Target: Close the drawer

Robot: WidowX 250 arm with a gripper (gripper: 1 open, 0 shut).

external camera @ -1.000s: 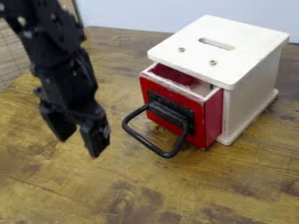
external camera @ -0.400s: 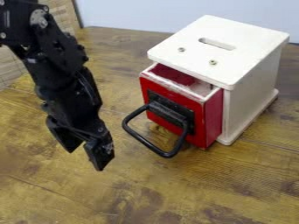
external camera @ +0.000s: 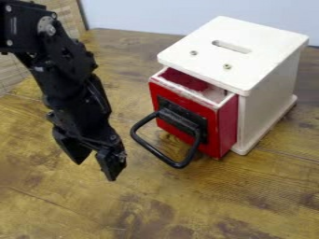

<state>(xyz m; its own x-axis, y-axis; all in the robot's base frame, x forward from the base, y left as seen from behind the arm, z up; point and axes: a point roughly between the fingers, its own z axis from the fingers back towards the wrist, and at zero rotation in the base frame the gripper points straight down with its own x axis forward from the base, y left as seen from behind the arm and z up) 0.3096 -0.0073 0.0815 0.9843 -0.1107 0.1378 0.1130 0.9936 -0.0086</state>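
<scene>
Red drawer (external camera: 191,117) part-open from cream-white box (external camera: 256,70) toward worktop's right edge. Gripper (external camera: 92,159) narrowly parted, empty. Probably light, rigid; push front panel beside black loop handle (external camera: 159,138).

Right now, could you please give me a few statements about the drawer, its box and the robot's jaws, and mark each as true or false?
1. The red drawer is pushed fully into the cream-white box. False: it sticks out partway.
2. The black loop handle is on the drawer's red front. True.
3. The gripper is clamped on the handle. False: its jaws hang apart from it, to its left in the picture, holding nothing.
4. The box has a slot on its top. True.
5. The box lies tipped on its side. False: it stands upright on the wooden table.
</scene>
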